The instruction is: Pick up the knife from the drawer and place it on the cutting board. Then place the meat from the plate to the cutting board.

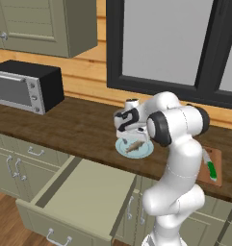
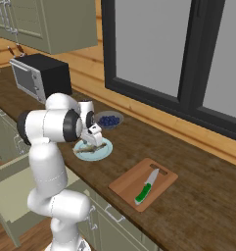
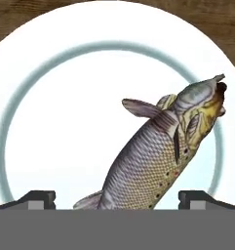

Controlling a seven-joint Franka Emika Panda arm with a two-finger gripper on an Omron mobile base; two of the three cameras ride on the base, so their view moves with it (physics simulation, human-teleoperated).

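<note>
Pincer (image 3: 117, 202) spread wide, poised directly above fish (image 3: 160, 154) on plate (image 3: 50, 122); long axis runs diagonally between both tips. Knife (image 2: 146, 190) already on cutting board (image 2: 124, 188).

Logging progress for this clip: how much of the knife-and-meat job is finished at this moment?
Done: the knife lies on the cutting board, and the drawer stands open. In hand: the open gripper is low over the plate, its fingertips either side of the meat, a fish, not closed on it. Left: grasp the meat and set it on the board.
</note>
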